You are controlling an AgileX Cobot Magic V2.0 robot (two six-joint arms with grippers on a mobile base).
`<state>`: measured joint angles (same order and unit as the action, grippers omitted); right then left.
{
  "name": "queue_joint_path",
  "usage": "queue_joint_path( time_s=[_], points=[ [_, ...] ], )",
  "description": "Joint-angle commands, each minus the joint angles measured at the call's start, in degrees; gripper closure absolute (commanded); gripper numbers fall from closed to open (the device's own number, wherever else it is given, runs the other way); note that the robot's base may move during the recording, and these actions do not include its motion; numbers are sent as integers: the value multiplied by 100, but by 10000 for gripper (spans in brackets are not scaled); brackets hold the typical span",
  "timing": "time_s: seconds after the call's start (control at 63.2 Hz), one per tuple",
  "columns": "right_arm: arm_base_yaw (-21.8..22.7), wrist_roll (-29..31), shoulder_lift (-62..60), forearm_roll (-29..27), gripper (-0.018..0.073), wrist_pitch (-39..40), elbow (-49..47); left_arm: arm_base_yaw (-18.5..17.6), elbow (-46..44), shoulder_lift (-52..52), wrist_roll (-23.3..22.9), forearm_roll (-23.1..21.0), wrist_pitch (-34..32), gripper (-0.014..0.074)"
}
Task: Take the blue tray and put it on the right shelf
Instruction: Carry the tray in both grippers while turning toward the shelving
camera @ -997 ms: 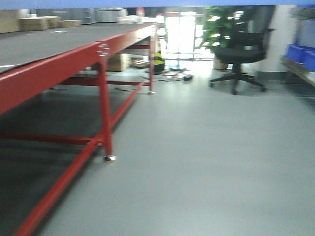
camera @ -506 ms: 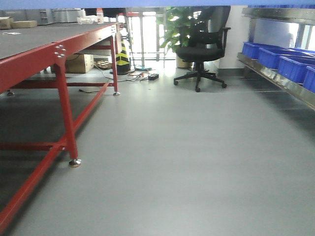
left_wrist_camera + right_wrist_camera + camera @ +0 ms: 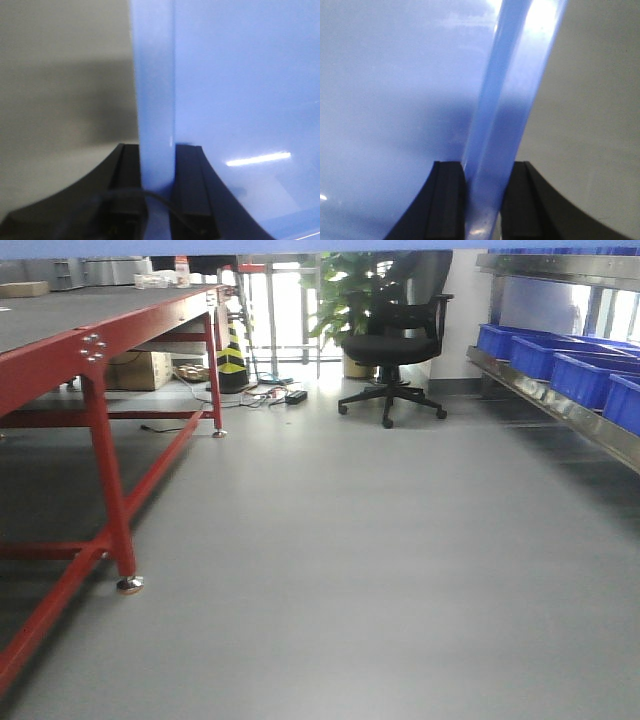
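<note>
Grey floor [image 3: 350, 570] stretches ahead of you. The red-framed counter [image 3: 90, 350] is on the left, and the right shelf [image 3: 560, 405] runs along the right side with dark-blue bins [image 3: 580, 375] standing on it. A black office chair [image 3: 395, 345] sits at the far end beside a potted plant [image 3: 345, 290]. Your left end effector [image 3: 156, 152] is clenched on the rim of the blue tray [image 3: 240, 100], one finger on either side of the flared edge. The right end effector [image 3: 482, 167] grasps the opposite rim the same way. The tray hangs between both arms, well apart from the shelf. The pale blue strip along the top of the front view is probably its edge.
</note>
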<state>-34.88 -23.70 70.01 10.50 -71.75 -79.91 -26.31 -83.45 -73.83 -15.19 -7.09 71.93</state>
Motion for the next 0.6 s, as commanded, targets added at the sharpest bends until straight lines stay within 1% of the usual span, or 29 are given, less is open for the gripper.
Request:
queue_joint_path(
  time_s=[0.0,0.585],
  points=[
    [-31,224,-134,260,501,-73,-209,-14,-152,173,132,-8,477,645],
    [-31,224,-134,260,501,-73,-209,-14,-152,173,132,-8,477,645]
  ],
)
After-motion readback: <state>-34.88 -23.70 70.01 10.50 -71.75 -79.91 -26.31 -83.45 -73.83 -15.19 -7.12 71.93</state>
